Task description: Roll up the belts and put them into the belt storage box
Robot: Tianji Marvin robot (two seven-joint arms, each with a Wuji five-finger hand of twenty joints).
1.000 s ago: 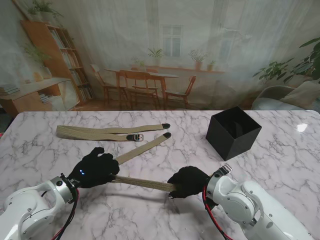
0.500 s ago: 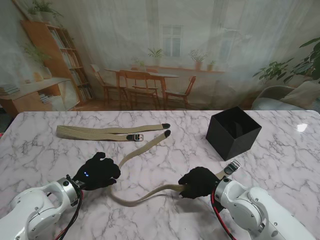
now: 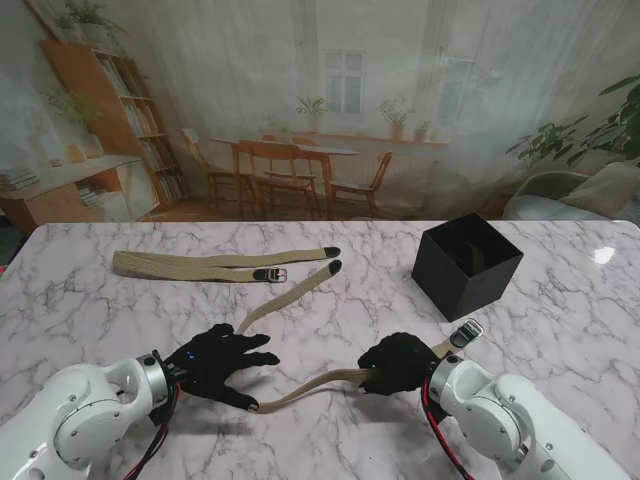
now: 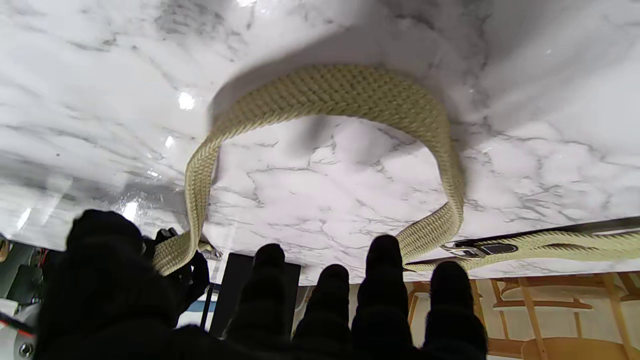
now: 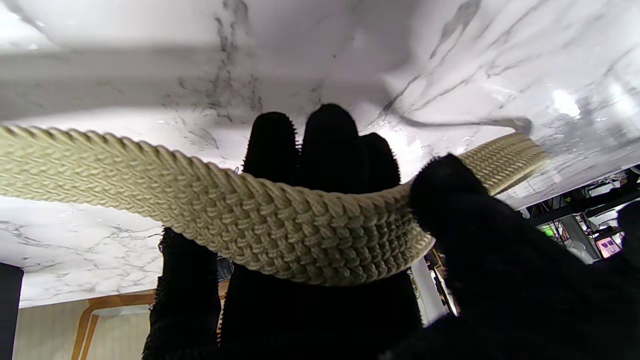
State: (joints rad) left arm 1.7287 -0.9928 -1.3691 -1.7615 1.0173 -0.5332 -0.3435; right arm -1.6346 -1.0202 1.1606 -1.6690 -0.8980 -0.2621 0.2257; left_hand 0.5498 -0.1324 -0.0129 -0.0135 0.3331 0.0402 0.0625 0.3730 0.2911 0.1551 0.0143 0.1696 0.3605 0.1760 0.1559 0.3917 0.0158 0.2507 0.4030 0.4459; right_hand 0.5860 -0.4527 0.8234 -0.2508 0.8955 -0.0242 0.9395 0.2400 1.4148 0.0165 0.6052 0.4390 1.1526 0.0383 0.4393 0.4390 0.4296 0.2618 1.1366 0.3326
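Right wrist view: we read no writing on the woven belt (image 5: 280, 225) our right hand (image 5: 350, 240) pinches; our left hand (image 3: 225, 362) hovers, fingers spread, gripping nothing.

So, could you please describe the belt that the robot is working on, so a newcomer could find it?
On the marble table, look nearer to me than the black box. The curved tan belt runs from the right robot hand, which grips it, past the open left robot hand. The other belt lies folded flat, untouched.
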